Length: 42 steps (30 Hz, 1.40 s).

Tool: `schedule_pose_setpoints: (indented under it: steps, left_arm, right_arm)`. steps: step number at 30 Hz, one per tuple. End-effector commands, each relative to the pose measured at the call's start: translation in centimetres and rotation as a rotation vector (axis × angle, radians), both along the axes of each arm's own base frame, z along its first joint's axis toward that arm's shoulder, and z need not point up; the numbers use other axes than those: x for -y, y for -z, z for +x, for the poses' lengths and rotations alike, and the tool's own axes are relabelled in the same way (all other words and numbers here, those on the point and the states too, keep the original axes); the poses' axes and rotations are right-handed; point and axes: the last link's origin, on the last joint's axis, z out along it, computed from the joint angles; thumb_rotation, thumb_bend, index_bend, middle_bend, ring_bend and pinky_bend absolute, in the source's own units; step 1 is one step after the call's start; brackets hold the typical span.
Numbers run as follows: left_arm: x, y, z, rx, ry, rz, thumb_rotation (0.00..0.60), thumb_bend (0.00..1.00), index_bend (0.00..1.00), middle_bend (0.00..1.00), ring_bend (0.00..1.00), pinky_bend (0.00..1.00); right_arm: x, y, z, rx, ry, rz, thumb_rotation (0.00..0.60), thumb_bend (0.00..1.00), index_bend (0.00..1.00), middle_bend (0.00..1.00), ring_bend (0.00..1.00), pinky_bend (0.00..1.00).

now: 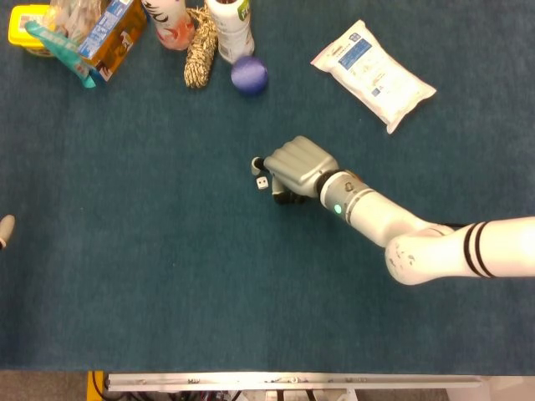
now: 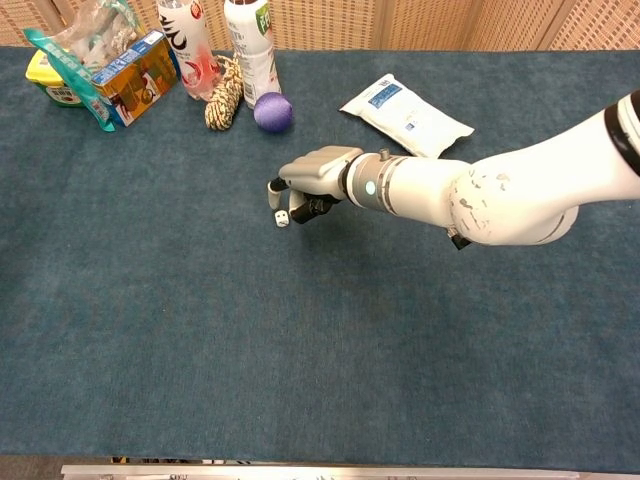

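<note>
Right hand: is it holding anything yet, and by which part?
Nothing is held. The right hand has its fingers around the small white die, which sits on the blue tabletop; contact cannot be told.

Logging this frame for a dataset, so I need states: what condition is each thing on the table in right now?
right hand: fingers curled, at the die, not clearly gripping
die: on the cloth
purple ball: resting, untouched
white pouch: lying flat
two bottles: upright
left hand: only a fingertip at the edge
</note>
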Motion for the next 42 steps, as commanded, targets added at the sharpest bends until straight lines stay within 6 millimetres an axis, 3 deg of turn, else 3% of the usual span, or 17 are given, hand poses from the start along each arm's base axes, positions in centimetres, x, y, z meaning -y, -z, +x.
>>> schedule_pose_setpoints:
  steps: [1, 19, 32, 42]
  left_arm:
    - [0.1, 0.0, -0.1, 0.001, -0.002, 0.002, 0.6, 0.26, 0.02, 0.1, 0.05, 0.05]
    - [0.3, -0.1, -0.2, 0.002, -0.003, 0.009, 0.6, 0.26, 0.02, 0.1, 0.05, 0.05]
    - [0.4, -0.2, -0.4, 0.005, -0.012, 0.012, 0.6, 0.26, 0.02, 0.1, 0.05, 0.05]
    - [0.5, -0.2, -0.5, 0.003, -0.013, 0.012, 0.6, 0.26, 0.02, 0.1, 0.05, 0.05]
  right_arm:
    - [-0.2, 0.1, 0.0, -0.004, -0.005, 0.007, 0.312, 0.99, 0.25, 1.0, 1.0, 1.0]
    - [-3.0, -4.0, -1.0, 0.005, -0.03, 0.002, 0.313, 0.99, 0.23, 1.0, 1.0, 1.0]
    - [-2.1, -1.4, -0.4, 0.014, -0.016, 0.013, 0.315, 0.99, 0.22, 1.0, 1.0, 1.0]
    - [-2.2, -1.0, -1.1, -0.033, -0.029, 0.022, 0.317, 0.99, 0.22, 1.0, 1.0, 1.0]
